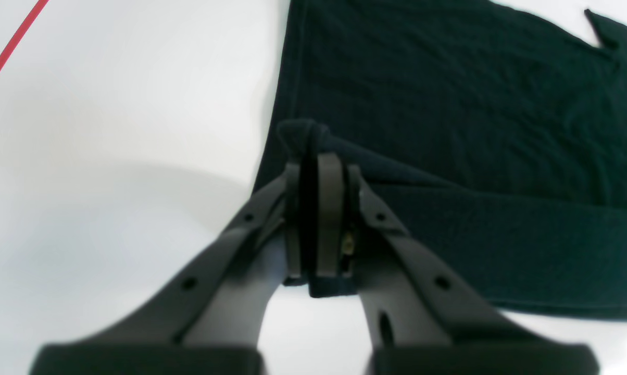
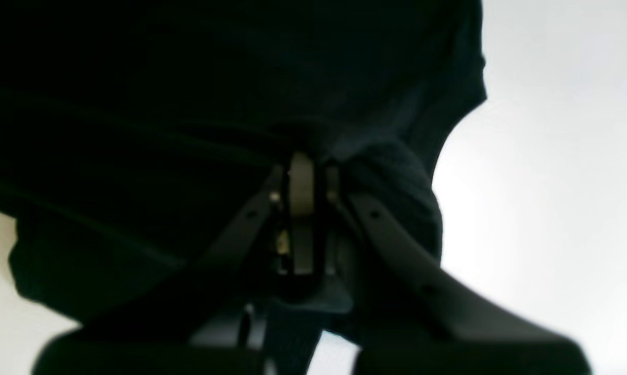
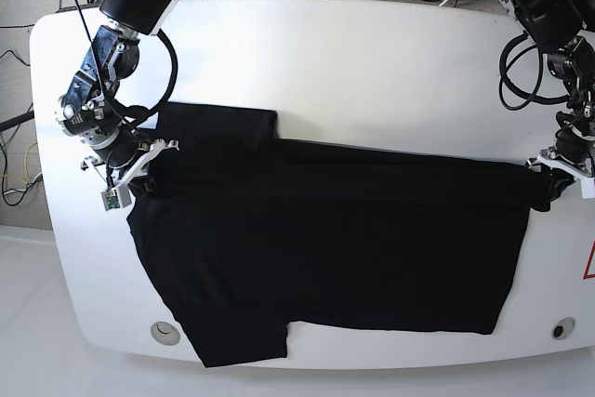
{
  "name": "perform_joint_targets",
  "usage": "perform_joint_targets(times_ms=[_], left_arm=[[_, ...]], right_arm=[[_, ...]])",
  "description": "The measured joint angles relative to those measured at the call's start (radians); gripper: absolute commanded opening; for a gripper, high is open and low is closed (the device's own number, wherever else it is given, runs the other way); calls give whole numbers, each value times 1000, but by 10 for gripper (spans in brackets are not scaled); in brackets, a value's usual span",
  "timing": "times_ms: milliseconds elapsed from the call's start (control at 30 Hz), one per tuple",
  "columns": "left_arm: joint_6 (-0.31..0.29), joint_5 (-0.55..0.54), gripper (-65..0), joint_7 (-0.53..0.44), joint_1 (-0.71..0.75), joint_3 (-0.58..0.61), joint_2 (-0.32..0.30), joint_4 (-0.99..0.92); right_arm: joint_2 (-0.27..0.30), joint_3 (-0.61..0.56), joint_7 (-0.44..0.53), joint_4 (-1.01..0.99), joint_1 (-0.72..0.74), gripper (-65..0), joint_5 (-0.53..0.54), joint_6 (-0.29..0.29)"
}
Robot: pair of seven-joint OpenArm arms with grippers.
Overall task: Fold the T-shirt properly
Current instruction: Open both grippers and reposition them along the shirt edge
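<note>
The black T-shirt lies spread across the white table, with one sleeve near the front edge and another at the back left. My left gripper is shut on the shirt's right edge; in the left wrist view a bunched fold of T-shirt fabric sits pinched in the left gripper. At the shirt's left end, my right gripper is shut on fabric. Dark T-shirt cloth fills the right wrist view around the right gripper.
Red tape lines mark the table beside the left gripper, near the right table edge. Two round holes sit near the front edge. Cables and frame parts lie behind the table.
</note>
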Motion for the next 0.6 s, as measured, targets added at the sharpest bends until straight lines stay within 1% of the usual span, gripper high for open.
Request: perform_joint_targets(times_ms=[100, 267, 300, 367, 400, 433, 500, 533, 600], left_arm=[[1, 0, -644, -47, -5, 0, 0, -27], [1, 4, -642, -105, -11, 0, 0, -76], [1, 4, -642, -113, -11, 0, 1, -82], [1, 3, -641, -130, -11, 0, 2, -92], [1, 3, -633, -135, -11, 0, 2, -95], [1, 3, -623, -140, -11, 0, 2, -99], [6, 3, -555, -151, -12, 0, 1, -108], [8, 2, -522, -156, -13, 0, 0, -114], [10, 3, -411, -156, -14, 0, -4, -124]], right_arm=[[0, 0, 46, -24, 3, -629, 1, 0], [0, 0, 79, -56, 9, -624, 1, 0], [0, 0, 84, -60, 8, -613, 1, 0], [0, 0, 92, -67, 9, -561, 1, 1], [0, 0, 92, -70, 9, -514, 0, 0], [1, 0, 92, -74, 10, -481, 0, -2], [1, 1, 95, -80, 11, -344, -3, -3], [1, 2, 95, -81, 11, -295, -3, -3], [1, 3, 96, -81, 11, -156, -7, -10]])
